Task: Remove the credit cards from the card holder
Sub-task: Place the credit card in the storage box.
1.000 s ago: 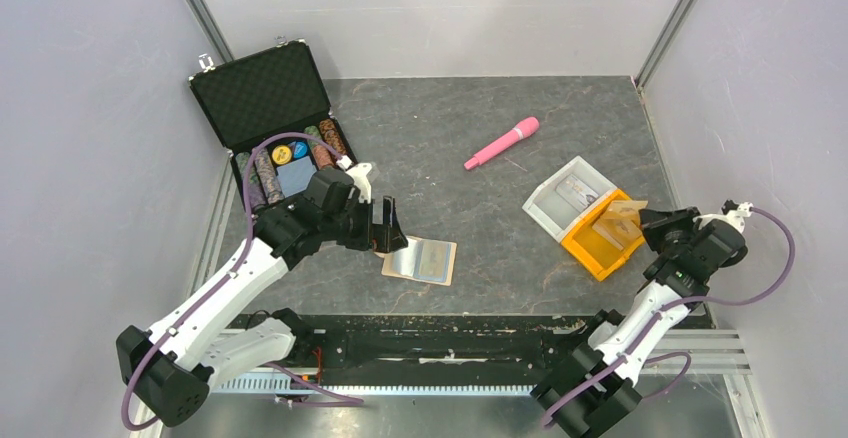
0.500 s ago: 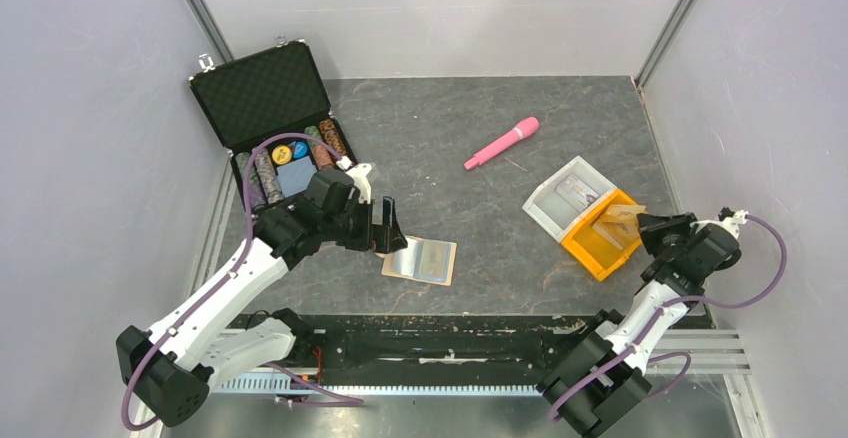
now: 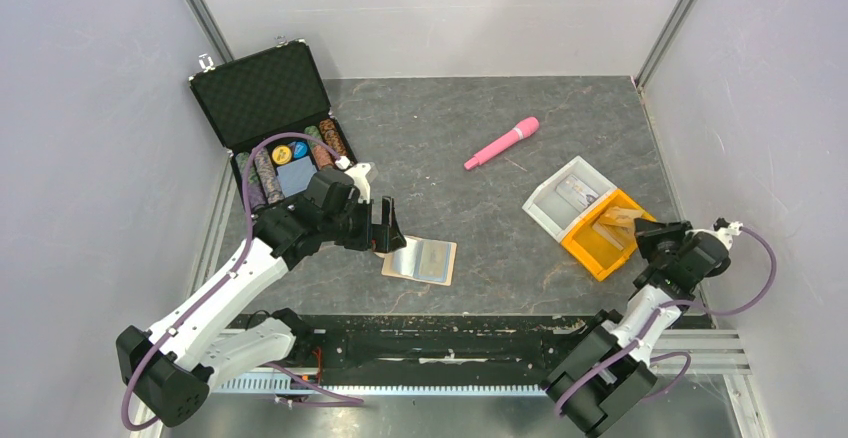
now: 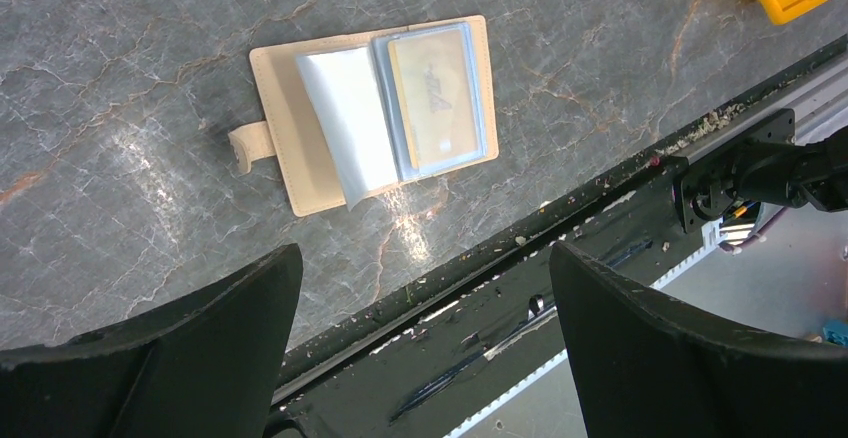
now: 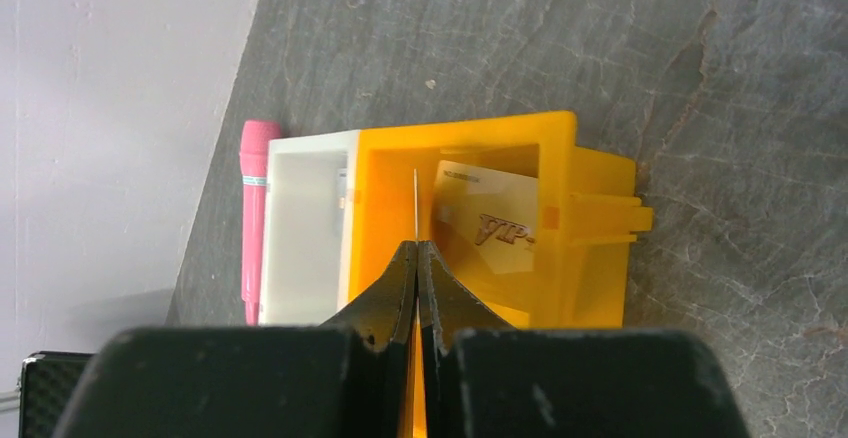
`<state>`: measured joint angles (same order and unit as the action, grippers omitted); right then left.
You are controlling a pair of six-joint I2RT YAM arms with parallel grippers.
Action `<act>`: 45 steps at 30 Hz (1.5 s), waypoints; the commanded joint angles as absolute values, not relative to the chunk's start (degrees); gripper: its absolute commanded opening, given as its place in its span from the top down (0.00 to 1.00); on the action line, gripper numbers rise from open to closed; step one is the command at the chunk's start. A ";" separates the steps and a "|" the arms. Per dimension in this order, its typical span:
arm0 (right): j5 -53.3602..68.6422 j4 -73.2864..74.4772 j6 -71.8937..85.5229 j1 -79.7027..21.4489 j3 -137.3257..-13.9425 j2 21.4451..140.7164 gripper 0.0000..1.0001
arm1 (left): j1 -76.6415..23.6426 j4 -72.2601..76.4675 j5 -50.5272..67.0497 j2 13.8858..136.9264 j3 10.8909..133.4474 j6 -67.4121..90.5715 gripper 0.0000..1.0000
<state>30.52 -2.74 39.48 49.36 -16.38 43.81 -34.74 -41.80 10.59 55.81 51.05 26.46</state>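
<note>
The tan card holder (image 3: pixel 420 258) lies open on the table, showing clear sleeves. One gold credit card (image 4: pixel 435 93) sits in the right sleeve of the card holder (image 4: pixel 300 148). My left gripper (image 3: pixel 388 226) hovers just left of it, its jaws wide open (image 4: pixel 422 258) and empty. My right gripper (image 3: pixel 648 236) is shut on a thin credit card (image 5: pixel 415 198), seen edge-on, over the orange tray (image 5: pixel 460 130). Another gold card marked VIP (image 5: pixel 490 223) leans inside that tray.
A white tray (image 3: pixel 560 203) adjoins the orange tray (image 3: pixel 595 250). A pink microphone (image 3: pixel 502 142) lies behind them. An open black poker-chip case (image 3: pixel 265 93) stands at the far left. The table's black near rail (image 4: pixel 560 218) runs just in front of the card holder.
My right gripper has come down with its card over the orange tray. The left arm and the card holder have not moved.
</note>
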 commanded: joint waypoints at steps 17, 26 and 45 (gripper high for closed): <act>28.15 -13.48 41.08 49.70 -13.30 49.61 1.00 | -34.80 -42.00 9.78 54.50 52.97 23.99 0.00; 27.31 -12.97 40.01 49.67 -14.62 51.24 0.87 | -34.83 -42.01 9.76 54.65 52.91 23.99 0.00; 25.08 -2.76 38.07 49.58 -27.83 52.97 0.65 | -34.81 -41.88 8.70 54.60 52.91 23.91 0.00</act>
